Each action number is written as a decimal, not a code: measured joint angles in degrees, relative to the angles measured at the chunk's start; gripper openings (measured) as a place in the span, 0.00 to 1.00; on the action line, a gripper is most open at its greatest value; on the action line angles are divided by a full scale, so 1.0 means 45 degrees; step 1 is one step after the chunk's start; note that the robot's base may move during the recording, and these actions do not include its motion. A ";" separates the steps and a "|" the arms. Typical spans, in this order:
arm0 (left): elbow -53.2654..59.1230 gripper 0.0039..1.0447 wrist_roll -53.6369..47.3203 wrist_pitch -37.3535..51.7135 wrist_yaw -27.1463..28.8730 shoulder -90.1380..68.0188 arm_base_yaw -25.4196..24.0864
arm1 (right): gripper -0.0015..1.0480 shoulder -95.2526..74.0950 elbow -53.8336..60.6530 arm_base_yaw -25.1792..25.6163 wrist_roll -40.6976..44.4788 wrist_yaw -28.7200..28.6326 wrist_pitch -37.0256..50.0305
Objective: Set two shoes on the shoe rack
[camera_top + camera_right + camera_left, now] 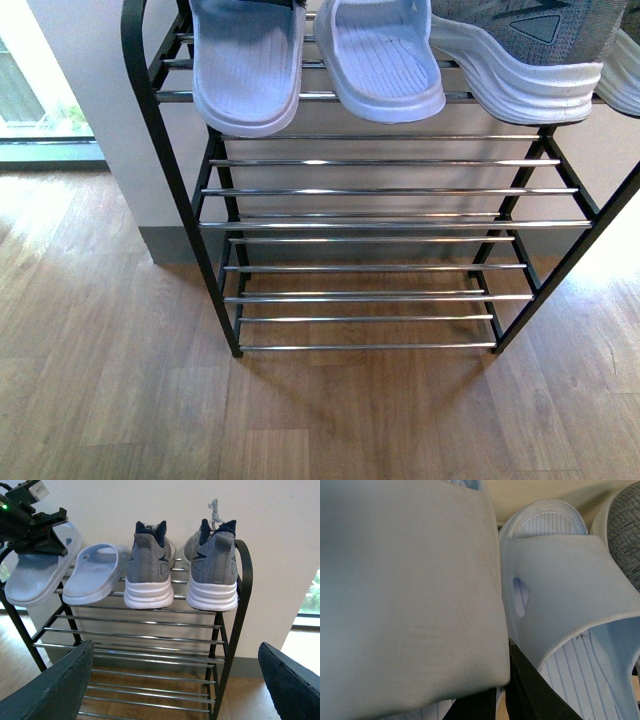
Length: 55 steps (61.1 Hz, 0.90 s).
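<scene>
With all four shoes on the top shelf, placing is nearly done.
Left claw (pixel 47 530) sits at the left slipper (pixel 35 575), grip unclear; right claw (pixel 175 680) open, empty. Next: let go, back off the rack (pixel 400 222).

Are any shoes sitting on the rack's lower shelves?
No: in the right wrist view both slippers and both sneakers sit on the top shelf.
</scene>
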<state>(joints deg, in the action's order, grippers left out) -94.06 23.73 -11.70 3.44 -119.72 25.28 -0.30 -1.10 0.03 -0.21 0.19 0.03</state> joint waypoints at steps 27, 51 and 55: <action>-0.0782 0.42 0.0136 -0.0418 0.0544 -0.0301 0.0092 | 0.91 0.0000 0.0000 0.0000 0.0005 0.0000 0.0000; 0.1651 0.91 -0.0049 0.1661 0.3050 0.2244 0.0651 | 0.91 0.0000 0.0000 0.0000 0.0005 0.0000 0.0000; 0.2545 0.91 -0.0058 0.2084 0.3560 0.3172 0.0690 | 0.91 0.0000 0.0000 0.0000 0.0005 0.0000 0.0000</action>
<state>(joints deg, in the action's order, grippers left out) -82.61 23.46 -2.33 19.46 -105.45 28.38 -0.30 -1.10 0.03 -0.19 0.19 0.03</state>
